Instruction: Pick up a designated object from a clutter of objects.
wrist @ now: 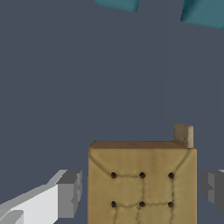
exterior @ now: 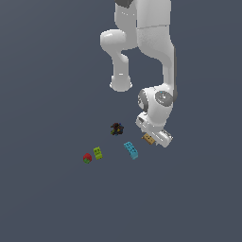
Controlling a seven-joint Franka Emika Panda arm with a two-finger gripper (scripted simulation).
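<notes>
The tan block (wrist: 142, 183) is showing a cracker-like top face with dark dots and stitched creases. It is sitting between the fingers (wrist: 68, 194) of the hand (wrist: 142, 192), which are standing apart, untouching, just beside the cyan brick (exterior: 131, 150).

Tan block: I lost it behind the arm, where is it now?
In the exterior view the tan block sits under the gripper, right of the cyan brick; the wrist view shows it between the open fingers.
</notes>
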